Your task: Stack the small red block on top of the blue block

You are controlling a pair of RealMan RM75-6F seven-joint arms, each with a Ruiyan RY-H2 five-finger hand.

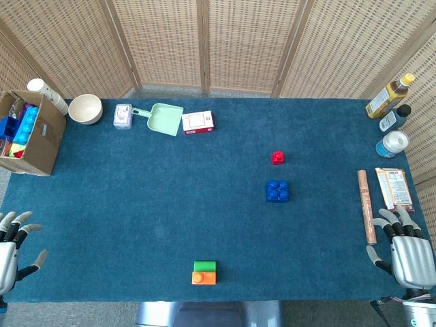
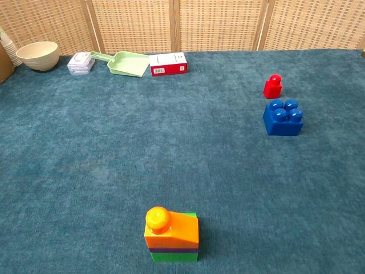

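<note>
The small red block (image 1: 277,157) (image 2: 272,86) sits on the blue cloth right of centre. Just in front of it, with a small gap between them, lies the blue block (image 1: 276,191) (image 2: 283,117), studs up. My right hand (image 1: 407,248) hovers over the table's near right corner, fingers spread and holding nothing, well away from both blocks. At the near left corner my left hand (image 1: 15,245) is likewise open and empty. Neither hand shows in the chest view.
An orange-and-green block stack (image 1: 204,272) (image 2: 171,234) stands near the front edge. A wooden stick (image 1: 366,206) and a packet (image 1: 394,188) lie by my right hand. Bottles (image 1: 390,95) stand far right. A cardboard box (image 1: 30,133), bowl (image 1: 85,108), scoop (image 1: 162,118) and red box (image 1: 198,122) are at the back left.
</note>
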